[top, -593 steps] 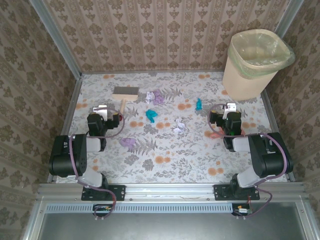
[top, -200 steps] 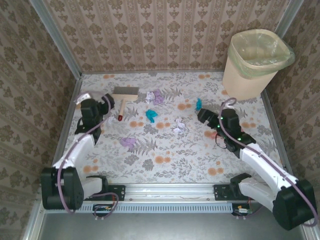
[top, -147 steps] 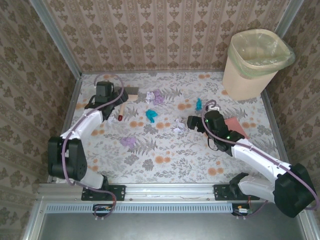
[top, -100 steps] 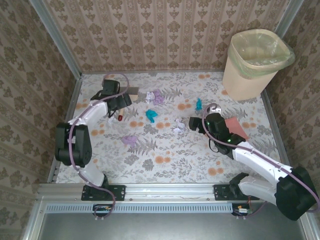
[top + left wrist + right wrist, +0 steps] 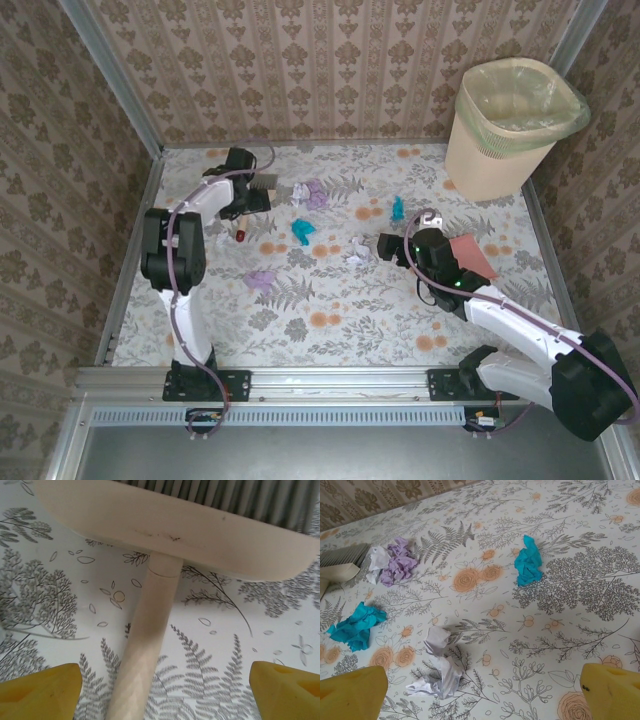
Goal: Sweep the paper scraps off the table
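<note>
The table point(image 5: 340, 330) is flat, printed with grey ferns and orange flowers. Crumpled paper scraps point(image 5: 303, 230) lie scattered on it: a purple-and-white clump point(image 5: 313, 193) at the back near the middle, two teal wads mid-table, a white wad point(image 5: 358, 252) in the centre and a purple wad point(image 5: 260, 280) nearer left.

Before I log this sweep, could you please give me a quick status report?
Left jaws open, straddling brush handle, not gripping. Right jaws open, facing paper scraps. Scraps unswept, scattered across table.
</note>
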You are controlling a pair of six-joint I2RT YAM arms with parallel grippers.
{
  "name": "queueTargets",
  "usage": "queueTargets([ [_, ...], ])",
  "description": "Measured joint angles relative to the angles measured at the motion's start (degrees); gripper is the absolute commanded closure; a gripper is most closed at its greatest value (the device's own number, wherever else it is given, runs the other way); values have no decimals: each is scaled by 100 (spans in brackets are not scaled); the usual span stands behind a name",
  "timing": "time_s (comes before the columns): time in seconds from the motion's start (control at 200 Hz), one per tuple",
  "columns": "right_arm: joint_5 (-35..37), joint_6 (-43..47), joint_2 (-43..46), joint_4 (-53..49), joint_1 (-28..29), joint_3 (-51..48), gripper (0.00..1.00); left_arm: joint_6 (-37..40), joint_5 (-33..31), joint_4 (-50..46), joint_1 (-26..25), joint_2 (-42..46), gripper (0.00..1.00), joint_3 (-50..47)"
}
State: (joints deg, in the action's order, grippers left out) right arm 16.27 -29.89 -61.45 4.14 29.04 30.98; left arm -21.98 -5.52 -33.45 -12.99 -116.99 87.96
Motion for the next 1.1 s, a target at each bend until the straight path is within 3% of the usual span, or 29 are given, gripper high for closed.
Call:
queueTargets([
  [0.34,2,85,0,46,0,-61,0,186,299,-146,146,-632,40,402],
  [0.48,2,111,0,46,0,-61,0,214,271,-162,105,-632,41,433],
  [0.69,7,122,0,74,0,-90,0,251,33,-267,-44,-656,57,433],
  [1.1,9,122,0,92,0,-120,0,225,-9,-227,-173,-671,99,470],
])
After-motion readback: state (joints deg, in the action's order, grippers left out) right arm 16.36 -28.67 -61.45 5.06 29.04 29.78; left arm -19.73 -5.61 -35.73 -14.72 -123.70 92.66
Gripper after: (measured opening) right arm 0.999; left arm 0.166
